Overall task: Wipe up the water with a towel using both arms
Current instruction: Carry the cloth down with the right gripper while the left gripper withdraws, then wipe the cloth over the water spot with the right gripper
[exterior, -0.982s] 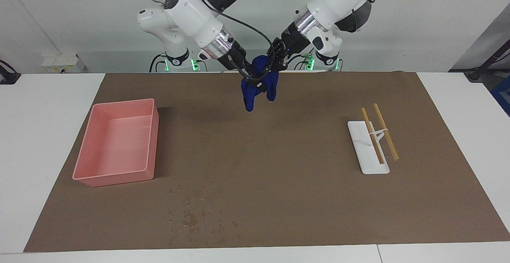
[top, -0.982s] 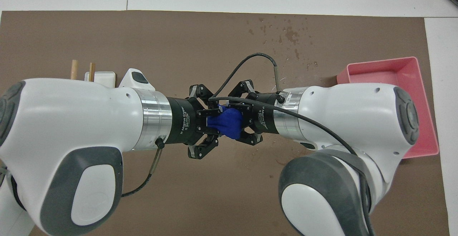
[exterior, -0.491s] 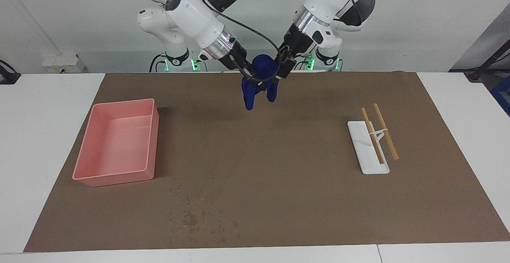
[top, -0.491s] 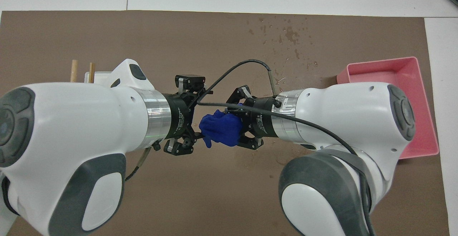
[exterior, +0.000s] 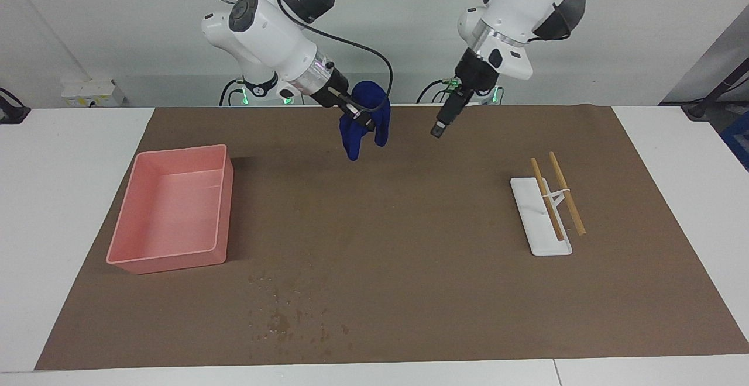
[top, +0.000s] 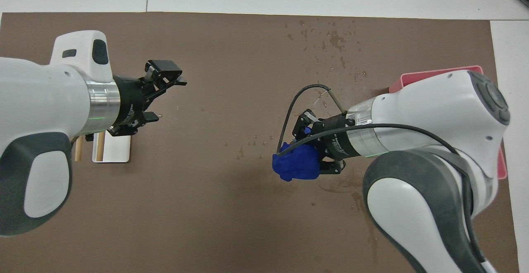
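Observation:
The blue towel (exterior: 353,138) hangs bunched in the air over the part of the brown mat (exterior: 409,257) near the robots, with my right gripper (exterior: 363,121) shut on it. From overhead the towel (top: 295,166) is a lump at the right gripper (top: 309,151). My left gripper (exterior: 440,127) hangs apart from the towel, toward the left arm's end of the table. It stands open and holds nothing, its fingers spread in the overhead view (top: 166,96). Water drops (exterior: 285,311) lie scattered on the mat farthest from the robots; overhead they show as water drops (top: 332,40).
A pink bin (exterior: 182,151) sits on the mat at the right arm's end, partly under the right arm as the pink bin (top: 417,81) overhead. A white rack (exterior: 541,240) with two wooden rods lies at the left arm's end.
The left gripper has let go of the towel, opened and drawn away toward its own end of the table. The right gripper keeps the towel and has shifted slightly toward its end.

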